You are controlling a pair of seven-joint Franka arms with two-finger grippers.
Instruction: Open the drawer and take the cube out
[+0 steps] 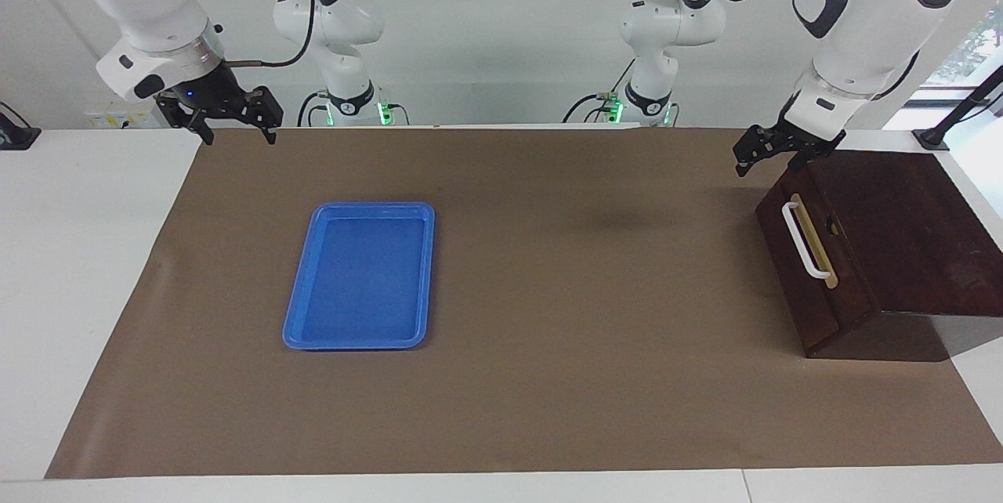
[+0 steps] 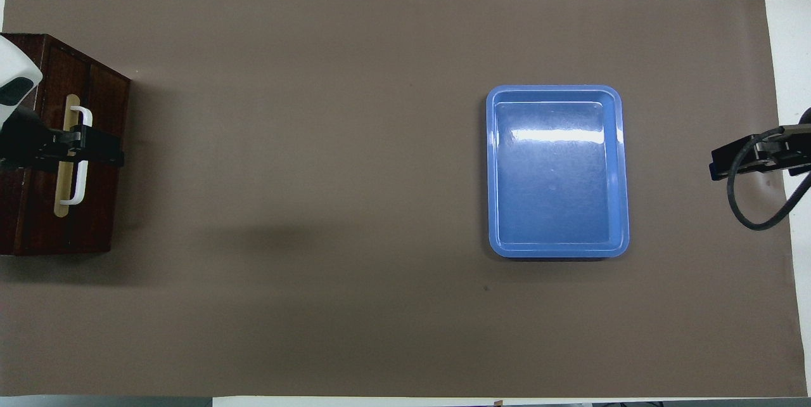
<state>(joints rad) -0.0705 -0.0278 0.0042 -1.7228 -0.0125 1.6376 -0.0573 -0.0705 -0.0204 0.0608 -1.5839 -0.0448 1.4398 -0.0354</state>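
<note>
Facing view: the drawer point(image 1: 815, 264) is shut, set in a dark box point(image 1: 901, 229) at the left arm's end of the bench point(image 1: 548, 409), its white handle point(image 1: 805, 240) turned toward the middle of the bench. The cube does not show in either view; presumably it lies inside the drawer.

The left tool point(image 1: 772, 154) hangs in the air just over the box's top edge, the corner nearest the robots, above the handle and not touching it. Its fingers stand apart and hold nothing. The right tool point(image 1: 231, 123) waits over the brown mat's point(image 1: 548, 409) edge at the right arm's end, fingers also spread and empty.

Risks, as I judge them: the handle is a thin bar standing a little off the front panel, so a descent slightly off line could land a finger on the panel or the box top instead of around the bar. The box sits loose on the mat; a pull not in line with the drawer's travel could drag or turn the whole box instead of sliding the drawer out.

A blue tray point(image 1: 360, 276) lies empty toward the right arm's end, well apart from the box. Nothing stands between the left tool and the handle.
</note>
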